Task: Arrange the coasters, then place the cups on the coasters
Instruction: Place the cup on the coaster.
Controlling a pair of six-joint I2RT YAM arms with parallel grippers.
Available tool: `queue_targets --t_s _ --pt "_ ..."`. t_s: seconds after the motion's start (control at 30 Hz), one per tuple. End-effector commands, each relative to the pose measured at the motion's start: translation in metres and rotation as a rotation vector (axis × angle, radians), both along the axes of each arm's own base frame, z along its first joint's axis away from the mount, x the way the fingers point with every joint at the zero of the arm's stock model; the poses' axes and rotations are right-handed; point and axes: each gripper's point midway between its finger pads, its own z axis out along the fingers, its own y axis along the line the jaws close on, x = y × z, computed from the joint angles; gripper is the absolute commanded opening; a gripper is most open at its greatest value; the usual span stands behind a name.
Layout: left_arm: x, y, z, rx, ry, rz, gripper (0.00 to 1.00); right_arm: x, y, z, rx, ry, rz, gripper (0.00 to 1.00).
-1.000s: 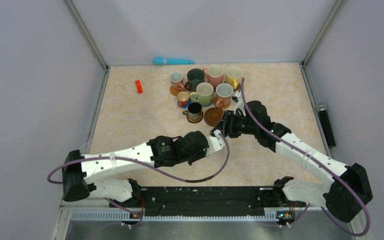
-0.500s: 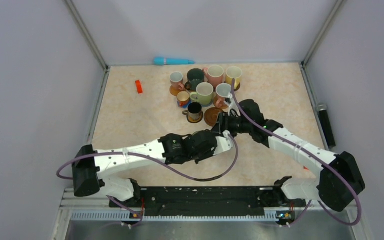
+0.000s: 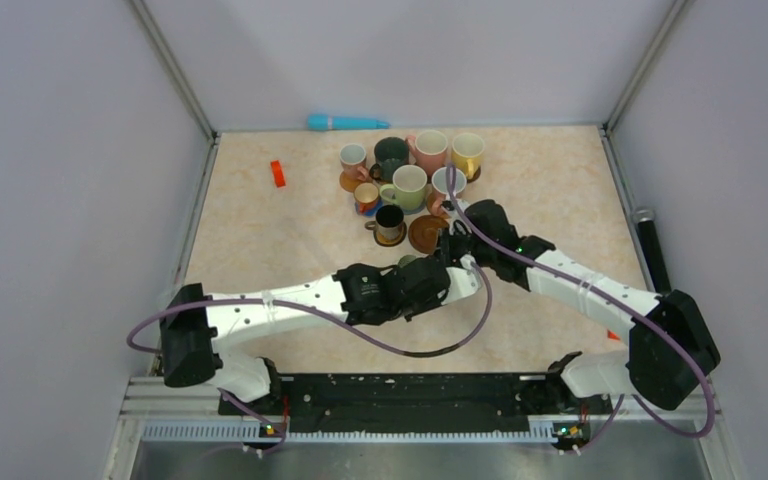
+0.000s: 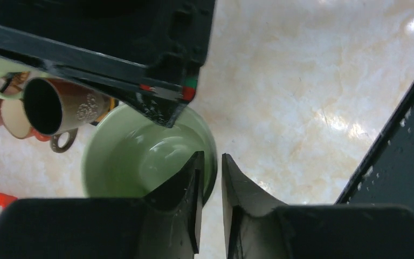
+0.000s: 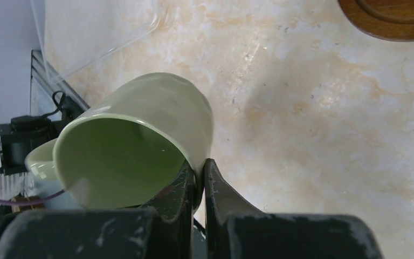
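though the left gripper (image 4: 210,162) sits astride the rim of the pale green cup (image 4: 140,162), jaws a sliver apart, its hold cannot be confirmed. the right gripper (image 5: 199,168) is clamped tight on the tilted cup's wall. judged step: handover to the right. next move: left lets go, right carries to the bare brown coaster (image 3: 426,233) just beyond. other cups (image 3: 409,184) crowd the far side; open room lies rightward.
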Motion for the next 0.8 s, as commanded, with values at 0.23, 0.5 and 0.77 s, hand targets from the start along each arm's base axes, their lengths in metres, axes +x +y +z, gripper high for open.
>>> queue_targets --t_s 0.23,0.5,0.77 --pt "0.028 0.009 0.048 -0.289 -0.094 0.210 0.89 0.067 -0.023 0.052 -0.048 -0.139 -0.186 0.00" --pt "0.046 0.071 0.070 -0.528 -0.021 0.356 0.99 0.101 -0.050 0.049 -0.249 -0.202 -0.241 0.00" --pt "0.066 0.151 0.109 -0.658 -0.048 0.644 0.99 0.135 -0.066 0.049 -0.461 -0.306 -0.194 0.00"
